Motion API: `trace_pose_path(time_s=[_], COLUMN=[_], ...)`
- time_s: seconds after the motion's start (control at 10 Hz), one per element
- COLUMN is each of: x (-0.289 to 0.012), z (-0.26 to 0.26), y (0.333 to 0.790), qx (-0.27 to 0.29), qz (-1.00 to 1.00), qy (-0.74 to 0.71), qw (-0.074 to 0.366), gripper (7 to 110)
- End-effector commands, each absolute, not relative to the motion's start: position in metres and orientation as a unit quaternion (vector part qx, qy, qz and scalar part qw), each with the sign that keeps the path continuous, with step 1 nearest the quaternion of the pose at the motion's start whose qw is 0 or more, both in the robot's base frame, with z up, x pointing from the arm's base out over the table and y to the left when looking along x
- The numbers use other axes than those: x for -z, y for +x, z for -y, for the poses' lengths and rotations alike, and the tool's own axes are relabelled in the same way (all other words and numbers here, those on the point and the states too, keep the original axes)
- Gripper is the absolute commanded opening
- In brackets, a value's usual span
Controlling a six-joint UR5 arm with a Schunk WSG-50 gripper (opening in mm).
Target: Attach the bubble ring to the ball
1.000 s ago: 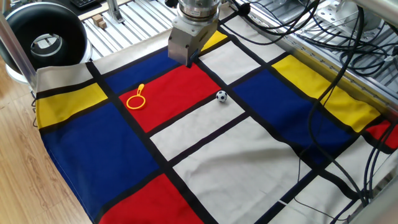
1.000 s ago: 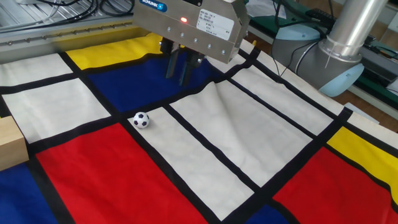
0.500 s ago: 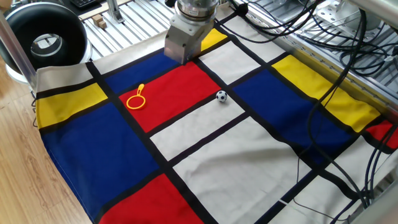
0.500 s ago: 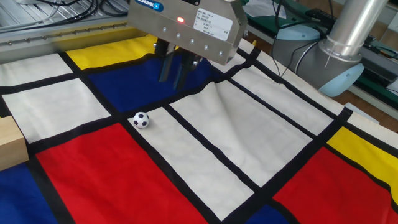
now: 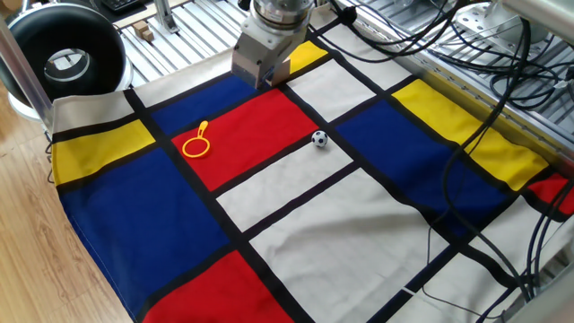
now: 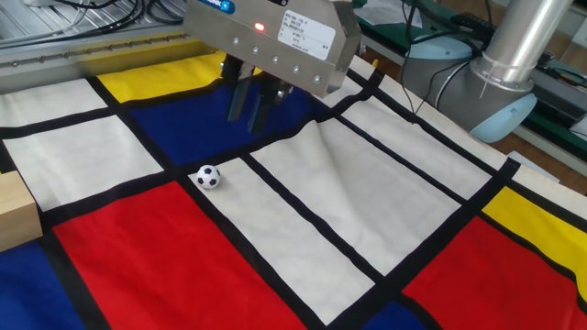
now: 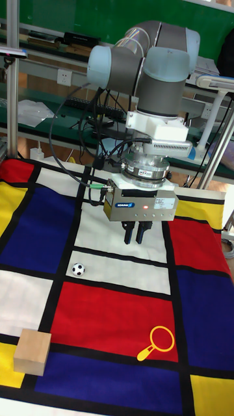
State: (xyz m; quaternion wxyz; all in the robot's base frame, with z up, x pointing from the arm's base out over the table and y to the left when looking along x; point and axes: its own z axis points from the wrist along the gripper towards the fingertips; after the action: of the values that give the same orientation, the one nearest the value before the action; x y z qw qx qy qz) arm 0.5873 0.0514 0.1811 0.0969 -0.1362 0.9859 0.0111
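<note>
The yellow bubble ring (image 5: 196, 144) lies flat on a red patch of the cloth, its handle pointing away from the loop; it also shows in the tall view as the ring (image 7: 158, 341). The black-and-white ball (image 5: 318, 138) rests at the red patch's other edge, well apart from the ring, and appears as the ball (image 6: 208, 176) and the ball (image 7: 78, 269). My gripper (image 7: 136, 235) hangs above the cloth behind both, fingers (image 6: 237, 99) close together with nothing between them. The ring is out of the other fixed view.
A tan wooden cube (image 7: 32, 351) sits at the cloth's corner, seen also as the cube (image 6: 14, 215). A black round device (image 5: 63, 58) stands beyond the cloth. Cables (image 5: 502, 99) trail along the far side. The cloth (image 6: 312, 147) is wrinkled under the gripper.
My gripper has drifted a little sideways toward the ring's side of the cloth. The ring, ball and cube have not moved.
</note>
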Motion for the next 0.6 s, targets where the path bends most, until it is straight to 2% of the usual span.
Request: trace_pose_path(time_s=[0.0, 0.2, 0.5], x=[-0.182, -0.177, -0.124], z=[-0.056, -0.053, -0.089], y=[0.582, 0.569, 0.627], qx=[-0.024, -0.015, -0.009], qz=[-0.986, -0.976, -0.965], qy=[-0.143, -0.209, -0.253], qw=[0.088, 0.056, 0.069], gripper=[22, 22, 22])
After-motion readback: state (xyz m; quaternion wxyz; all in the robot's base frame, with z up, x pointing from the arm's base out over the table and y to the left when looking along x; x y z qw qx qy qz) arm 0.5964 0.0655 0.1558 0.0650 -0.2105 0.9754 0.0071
